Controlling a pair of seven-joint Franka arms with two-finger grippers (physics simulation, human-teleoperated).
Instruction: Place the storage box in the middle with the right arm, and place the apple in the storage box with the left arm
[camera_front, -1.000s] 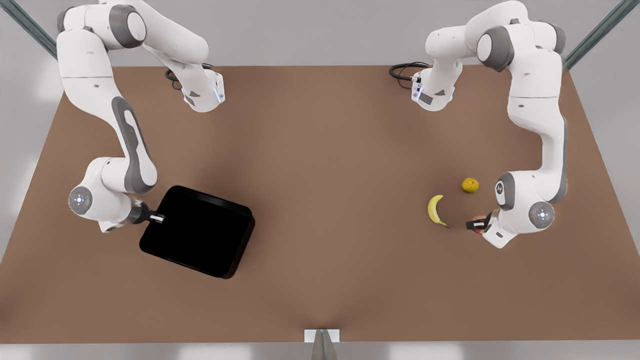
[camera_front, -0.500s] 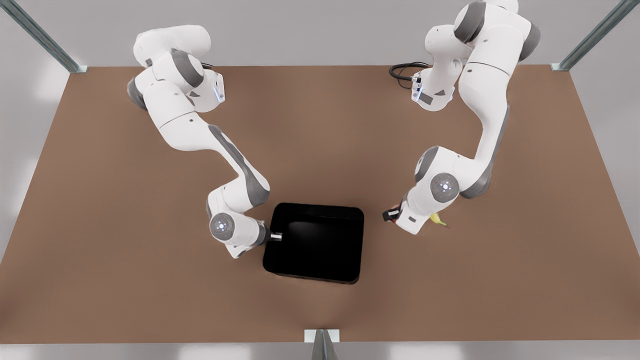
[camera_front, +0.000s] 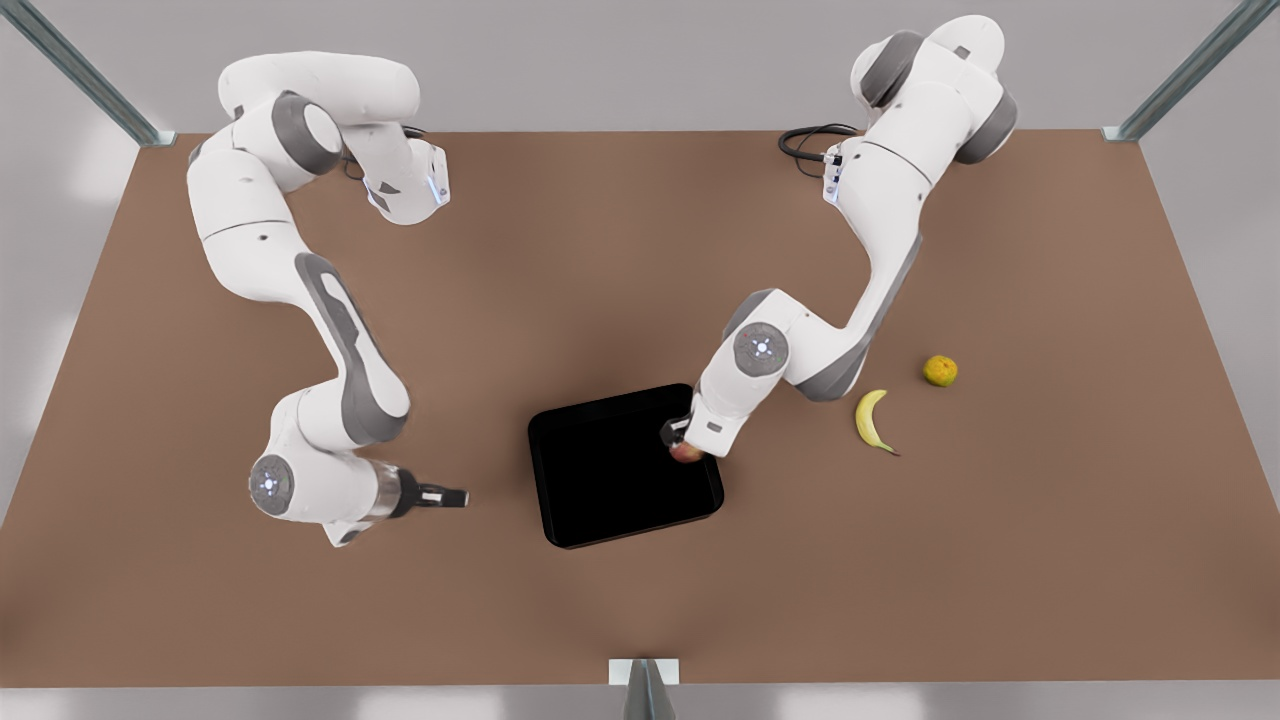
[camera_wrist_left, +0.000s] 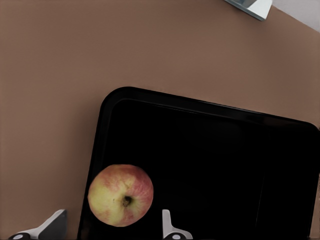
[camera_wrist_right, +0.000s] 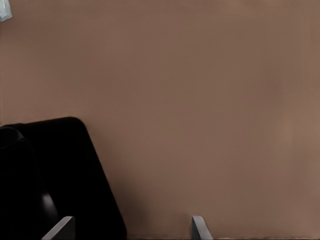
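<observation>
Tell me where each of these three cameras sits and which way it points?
Front view: high above, looking down on the brown table, both white arms and their tools.
Left wrist view: rides the left tool, looking down at the pinkish-red round apple in the shallow black storage box; two open fingertips show.
Right wrist view: rides the right tool, apart from the box, facing bare table; open fingertips show.
All three share the box.

no words, numbers or brand names can be read on anything here.
</observation>
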